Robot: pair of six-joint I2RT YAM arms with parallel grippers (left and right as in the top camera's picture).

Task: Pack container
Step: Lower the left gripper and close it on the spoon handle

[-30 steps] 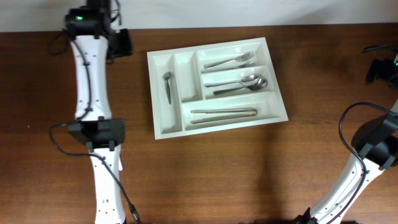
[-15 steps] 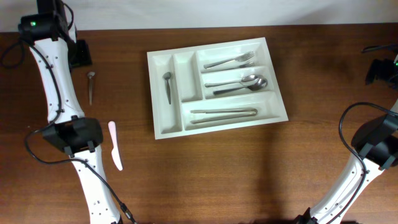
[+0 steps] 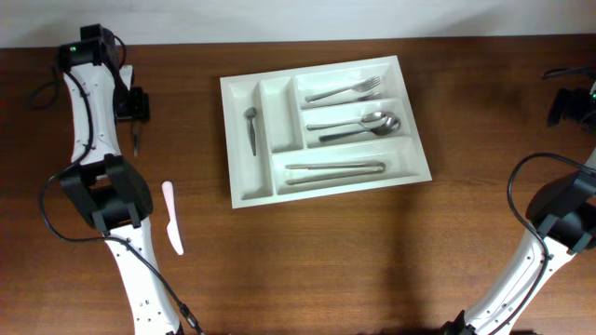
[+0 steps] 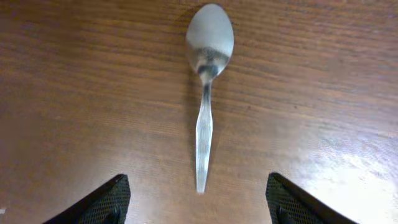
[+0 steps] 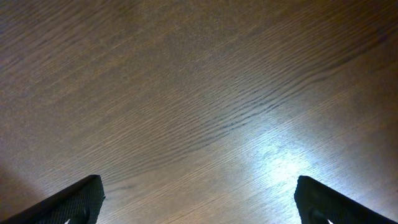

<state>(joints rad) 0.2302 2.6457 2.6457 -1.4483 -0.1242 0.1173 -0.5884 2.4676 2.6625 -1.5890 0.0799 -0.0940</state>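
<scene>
Tray (image 3: 277,116): centre of table (image 3: 372,261); light, rigid plastic. Spoon (image 4: 205,93): well left of tray, flat; thin, stiff, probably slick, so pinch across mid-handle. Left gripper (image 4: 199,205) spread above spoon; right gripper (image 5: 199,202) spread, empty.

overhead view is bright, even and sharp; the container (image 3: 326,126) casts a thin soft shadow along its 6 o'clock edge. both wrist views show white glare on the bench (image 5: 280,162) near 4 o'clock; the spoon (image 4: 204,112) looks crisp.

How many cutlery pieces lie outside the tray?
2. A metal spoon lies under the left gripper; a pale pink knife lies beside the left arm. The arm may hide others.
</scene>
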